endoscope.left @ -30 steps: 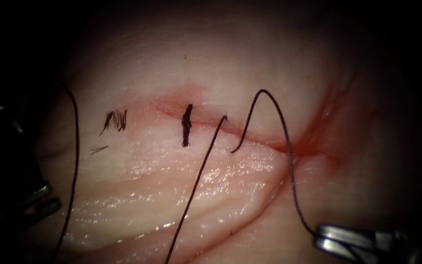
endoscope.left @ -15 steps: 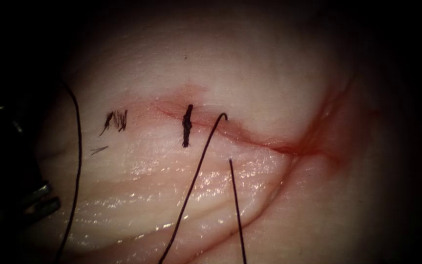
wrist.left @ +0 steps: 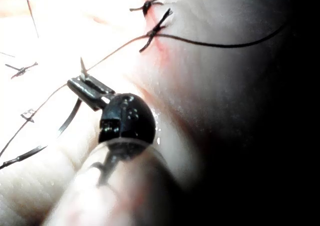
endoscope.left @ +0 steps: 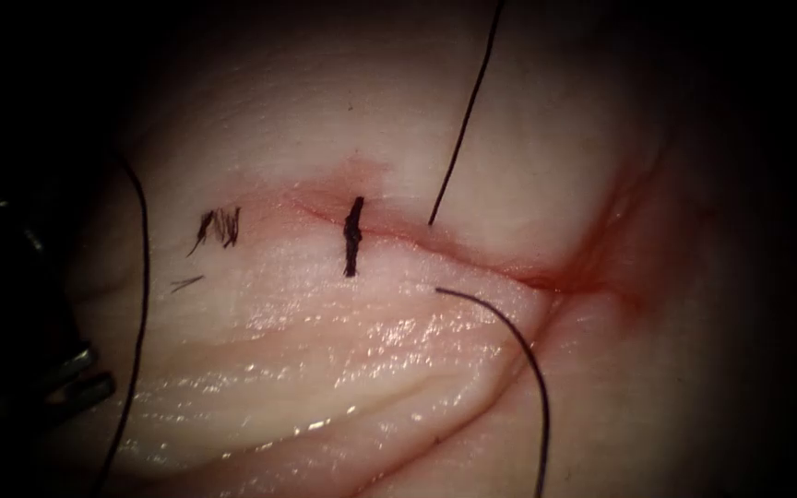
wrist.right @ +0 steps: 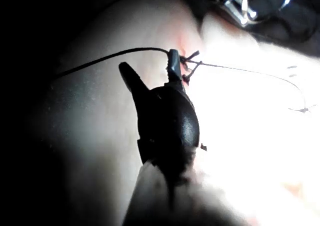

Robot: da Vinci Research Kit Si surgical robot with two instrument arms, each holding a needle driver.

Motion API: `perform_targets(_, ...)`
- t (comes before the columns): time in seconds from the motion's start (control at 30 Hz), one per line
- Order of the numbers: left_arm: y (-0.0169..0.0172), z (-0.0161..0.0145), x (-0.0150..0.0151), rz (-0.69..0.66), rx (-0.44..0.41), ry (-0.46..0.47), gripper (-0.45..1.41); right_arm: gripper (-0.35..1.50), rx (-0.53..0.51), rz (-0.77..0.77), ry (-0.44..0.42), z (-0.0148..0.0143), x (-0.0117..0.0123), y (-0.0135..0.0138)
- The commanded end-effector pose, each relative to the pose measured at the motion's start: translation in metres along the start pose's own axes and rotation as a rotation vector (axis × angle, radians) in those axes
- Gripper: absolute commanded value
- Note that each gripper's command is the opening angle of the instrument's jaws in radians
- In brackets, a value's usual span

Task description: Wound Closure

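My left hand (wrist.left: pixel 89 89) pinches the needle (wrist.left: pixel 66 127) near one end, well left of the knot (endoscope.left: pixel 352 237), out of the tissue (endoscope.left: pixel 343 369); my right hand (wrist.right: pixel 150 71) is spread, thread (endoscope.left: pixel 461 124) across one jaw. The thread hangs slack

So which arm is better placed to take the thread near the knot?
Probably the right: the right tool is open beside the thread at the knot; the left tool is shut on the needle.

Pale pink, glossy tissue (endoscope.left: pixel 343 360) is ridged with faint creamy bands. A thin red cut (endoscope.left: pixel 472 258) crosses it, reddest where red fluid (endoscope.left: pixel 592 277) stains its right end. The thread (endoscope.left: pixel 509 341) and a knotted stitch (endoscope.left: pixel 352 237) are black.
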Motion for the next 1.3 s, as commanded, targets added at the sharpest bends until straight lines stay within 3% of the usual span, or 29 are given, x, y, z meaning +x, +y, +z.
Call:
perform_targets(0.03, 0.0005, 0.0006, -0.0003, 0.0, 0.0, 0.001, -0.45, 1.48, -0.052, 0.0, -0.04, -0.0005, -0.0019, 0.0031)
perform_targets(0.27, 0.0004, 0.0005, -0.0003, 0.0, -0.001, 0.002, -0.45, 1.48, -0.142, -0.078, -0.27, -0.0039, -0.0068, 0.012)
perform_targets(0.4, 0.0004, 0.0005, -0.0003, 0.0, -0.001, 0.001, -0.45, 1.48, -0.181, -0.1, -0.351, -0.0037, -0.0086, 0.0132)
perform_targets(0.47, 0.0004, 0.0005, -0.0003, 0.0, -0.001, 0.002, -0.45, 1.48, -0.151, -0.024, -0.265, -0.0034, -0.0093, 0.0133)
perform_targets(0.53, 0.0005, 0.0005, -0.0004, 0.001, -0.001, 0.002, -0.45, 1.48, -0.141, 0.093, -0.107, -0.0036, -0.0102, 0.0136)
perform_targets(0.57, 0.0005, 0.0005, -0.0004, 0.001, -0.001, 0.002, -0.45, 1.48, -0.146, 0.125, -0.084, -0.0039, -0.0107, 0.0139)
perform_targets(0.77, 0.0008, 0.0009, 0.0001, 0.001, -0.009, 0.0, -0.45, 1.48, -0.166, 0.32, -0.058, -0.0043, -0.0134, 0.016)
perform_targets(0.9, 0.0011, 0.0015, 0.0006, -0.001, -0.017, 0.012, -0.45, 1.48, -0.195, 0.669, 0.03, -0.0045, -0.015, 0.0164)
perform_targets(0.93, 0.0012, 0.0016, 0.0006, -0.001, -0.019, 0.016, -0.45, 1.41, -0.181, 0.86, 0.041, -0.0045, -0.0154, 0.0162)
perform_targets(1.0, 0.0012, 0.0016, 0.0006, -0.001, -0.023, 0.022, -0.45, 1.38, -0.148, 1.052, 0.06, -0.0044, -0.016, 0.0159)
perform_targets(1.13, 0.001, 0.0014, 0.0003, -0.001, -0.029, 0.028, -0.45, 1.46, -0.046, 1.326, 0.097, -0.0039, -0.0172, 0.0148)
perform_targets(1.3, 0.001, 0.0013, 0.0003, -0.001, -0.028, 0.027, -0.45, 1.48, 0.034, 1.534, 0.195, -0.0038, -0.0182, 0.0139)
